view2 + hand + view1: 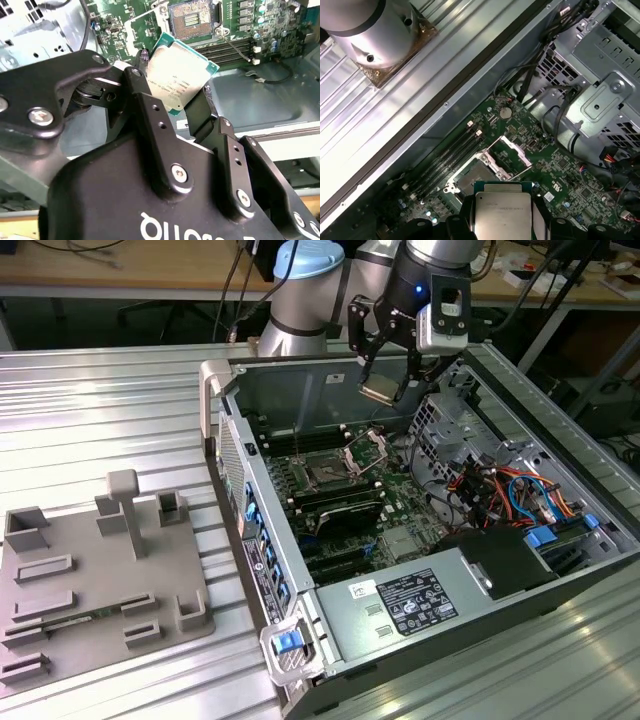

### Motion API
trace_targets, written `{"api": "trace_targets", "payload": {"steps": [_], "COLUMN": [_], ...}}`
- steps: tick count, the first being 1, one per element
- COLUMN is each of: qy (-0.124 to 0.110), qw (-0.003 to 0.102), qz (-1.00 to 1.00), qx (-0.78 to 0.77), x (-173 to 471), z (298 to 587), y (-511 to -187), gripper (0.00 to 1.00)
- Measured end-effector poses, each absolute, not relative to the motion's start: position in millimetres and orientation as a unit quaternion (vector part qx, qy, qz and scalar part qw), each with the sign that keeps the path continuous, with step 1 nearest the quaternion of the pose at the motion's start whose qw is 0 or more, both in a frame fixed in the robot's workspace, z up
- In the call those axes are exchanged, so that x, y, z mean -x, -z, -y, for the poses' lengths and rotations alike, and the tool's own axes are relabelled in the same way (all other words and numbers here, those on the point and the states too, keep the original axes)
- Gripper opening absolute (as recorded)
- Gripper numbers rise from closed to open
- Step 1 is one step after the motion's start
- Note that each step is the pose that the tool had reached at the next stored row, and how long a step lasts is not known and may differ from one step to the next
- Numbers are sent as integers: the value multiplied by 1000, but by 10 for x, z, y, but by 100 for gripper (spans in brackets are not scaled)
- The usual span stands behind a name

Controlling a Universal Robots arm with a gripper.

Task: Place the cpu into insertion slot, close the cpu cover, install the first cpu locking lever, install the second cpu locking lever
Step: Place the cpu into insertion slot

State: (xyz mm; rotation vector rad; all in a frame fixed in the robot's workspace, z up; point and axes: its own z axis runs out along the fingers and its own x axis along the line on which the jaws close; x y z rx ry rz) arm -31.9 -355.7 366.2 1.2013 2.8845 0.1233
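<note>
Metal bench (100, 410) w/ PC case (300, 390); end effector (174, 75) grips cpu (501, 215), clear of insertion slot (194, 19) (cpu cover (509, 156) up).

We see the cpu (182, 80): silvery top w/ green rim, tilted, gripped at two edges, up in the air. Insertion slot (327, 472) is dark & bare, w/ cpu cover (365, 450) swung open beside it.

Straight above the insertion slot (325, 472) it's wide open; the flipped-up cpu cover (366, 450) stands right beside it, with the metal drive cage (447, 420) just past that.
</note>
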Motion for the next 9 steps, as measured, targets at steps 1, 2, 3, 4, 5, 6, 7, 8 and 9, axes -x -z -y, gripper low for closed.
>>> {"api": "trace_targets", "payload": {"steps": [1, 2, 3, 4, 5, 6, 7, 8, 9], "qy": [-39, -39, -39, -39, -39, -39, -39, -39, -39], "qw": [8, 8, 8, 9, 9, 10, 10, 10, 10], "qz": [-919, -917, -911, -907, -902, -898, -896, -893, -891], "qx": [-392, -398, -410, -420, -430, -438, -442, -449, -453], "x": [319, 319, 319, 319, 319, 319, 319, 319, 319], "z": [3557, 3557, 3557, 3557, 3557, 3557, 3557, 3557, 3557], "y": [-3659, -3658, -3655, -3653, -3650, -3649, -3648, -3646, -3645], "gripper": [55, 55, 55, 55, 55, 55, 55, 55, 55]}}
